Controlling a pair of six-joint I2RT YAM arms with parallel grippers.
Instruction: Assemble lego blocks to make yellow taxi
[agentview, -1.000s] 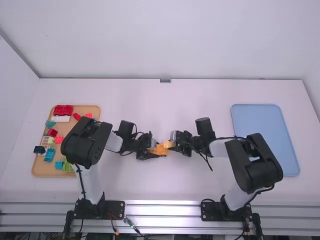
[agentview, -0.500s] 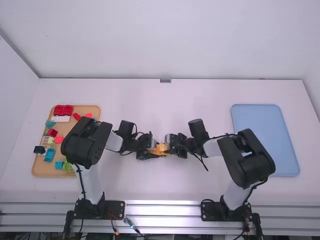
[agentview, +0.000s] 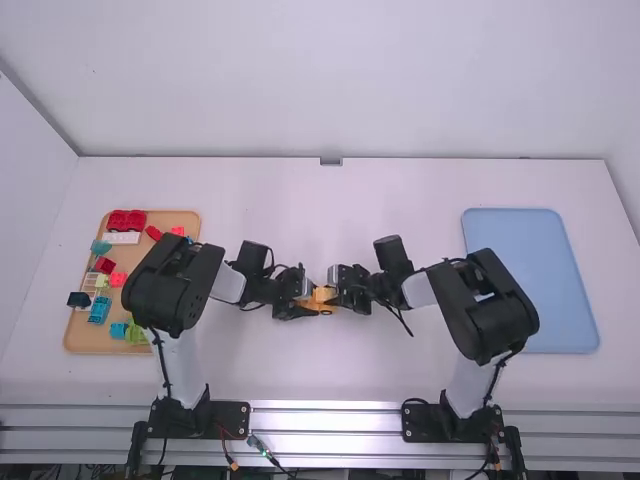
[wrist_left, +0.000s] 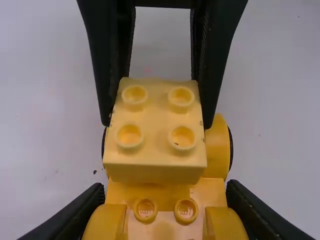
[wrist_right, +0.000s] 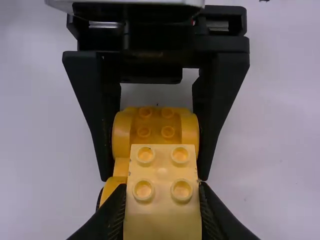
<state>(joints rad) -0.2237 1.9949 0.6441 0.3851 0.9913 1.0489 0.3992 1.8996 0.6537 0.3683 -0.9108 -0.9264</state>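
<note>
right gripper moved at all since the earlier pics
Yes: in the high view the right gripper has moved left, away from the blue tray and toward the left gripper.

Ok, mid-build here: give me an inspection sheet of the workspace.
Surface: white table, small dark specks near the work.
Job's things: wheeled yellow base and pale yellow four-stud block meet mid-table; seating can't be told.
Clutter: mixed blocks on tan tray, left; blue tray, right.
Grippers: left gripper, jaws shut on the base; right gripper, jaws shut on the block.
Cables: black cables along both arms.
Surroundings: white walls, metal rail.
</note>
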